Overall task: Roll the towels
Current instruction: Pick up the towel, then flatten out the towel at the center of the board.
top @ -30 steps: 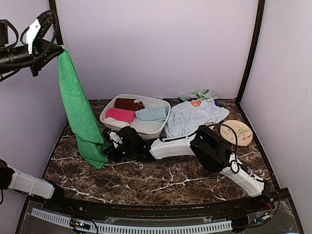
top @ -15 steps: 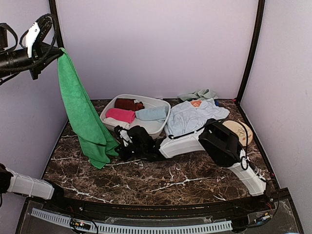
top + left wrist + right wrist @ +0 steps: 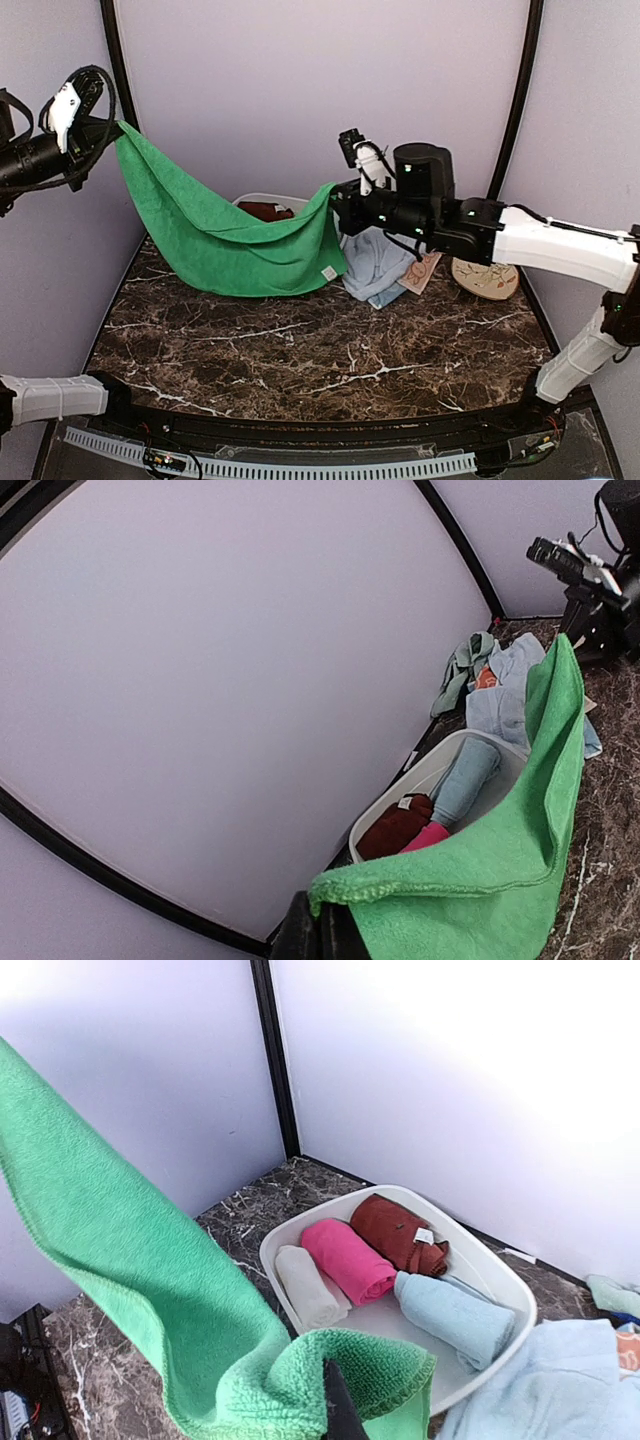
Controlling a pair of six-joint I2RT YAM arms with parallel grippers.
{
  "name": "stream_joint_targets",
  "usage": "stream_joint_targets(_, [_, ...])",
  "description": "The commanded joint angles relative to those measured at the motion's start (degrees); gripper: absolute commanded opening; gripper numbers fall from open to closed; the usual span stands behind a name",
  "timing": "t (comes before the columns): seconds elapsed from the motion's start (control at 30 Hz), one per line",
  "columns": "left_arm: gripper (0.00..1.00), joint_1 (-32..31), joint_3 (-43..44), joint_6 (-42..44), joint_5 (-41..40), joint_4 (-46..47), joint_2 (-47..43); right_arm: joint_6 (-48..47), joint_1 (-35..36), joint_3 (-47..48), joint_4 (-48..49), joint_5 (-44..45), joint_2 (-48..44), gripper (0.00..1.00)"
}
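Spreading step, I judge: green towel (image 3: 240,240) hangs slung in air over and in front of the white basin (image 3: 375,1312), one corner pinched in left jaws, another in right jaws; next move calls for lowering it flat onto counter (image 3: 300,350) before the basin.

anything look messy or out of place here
Nothing is spilled or damaged. The pale blue cloth lies crumpled beside the basin, and a grey-green cloth is bunched just behind it, unlike the neat rolls inside the basin.
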Motion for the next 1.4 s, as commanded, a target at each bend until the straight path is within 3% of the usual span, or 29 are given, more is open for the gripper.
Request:
stream_joint_targets(0.0, [0.00,0.3,0.7,0.6,-0.5,0.6,-3.7,-1.3,0.5,-2.6,-19.3,4.2,-10.8,0.00])
stream_joint_targets(0.27, [0.00,0.3,-1.6,-0.5,0.1,-12.0,-10.0,9.7,4.4,1.1,-44.3,6.9,-26.3,0.00])
stream_joint_targets(0.43, [0.00,0.3,-3.8,-1.9,-0.1,-18.2,-12.3,13.5,5.7,2.8,-53.1,7.0,-26.8,0.00])
stream_joint_targets(0.53, [0.00,0.2,-10.9,-1.7,-1.6,-18.6,-13.6,12.2,5.0,1.2,-54.4,9.6,-24.1,0.00])
stream_joint_targets(0.67, [0.00,0.3,-28.4,0.3,-6.4,-12.8,-14.9,9.8,-0.9,-3.6,-50.5,5.2,-18.6,0.00])
stream_joint_targets(0.83, [0.00,0.4,-49.6,3.3,-13.2,1.9,-11.1,6.9,-8.0,-9.0,-44.1,2.0,-7.5,0.00])
stream_joint_targets(1.03, [0.00,1.3,-64.7,7.2,-18.6,22.0,-5.2,3.3,-9.3,-7.1,-41.1,1.3,7.8,0.00])
stream_joint_targets(1.07, [0.05,1.8,-65.8,7.2,-18.5,23.5,-3.6,3.0,-9.3,-6.6,-40.5,0.9,9.0,0.00])
stream_joint_targets(1.17, [0.36,5.2,-65.6,5.4,-15.0,24.5,1.3,2.2,-9.4,-5.2,-39.5,-0.1,11.1,0.00])
stream_joint_targets(1.2, [0.40,6.5,-64.8,4.5,-13.7,24.4,2.9,2.0,-9.4,-5.1,-39.3,-0.7,11.3,0.00])
stream_joint_targets(1.37, [0.48,11.3,-58.0,3.2,-6.6,21.8,9.7,0.8,-9.4,-5.6,-38.2,-2.7,11.0,0.00])
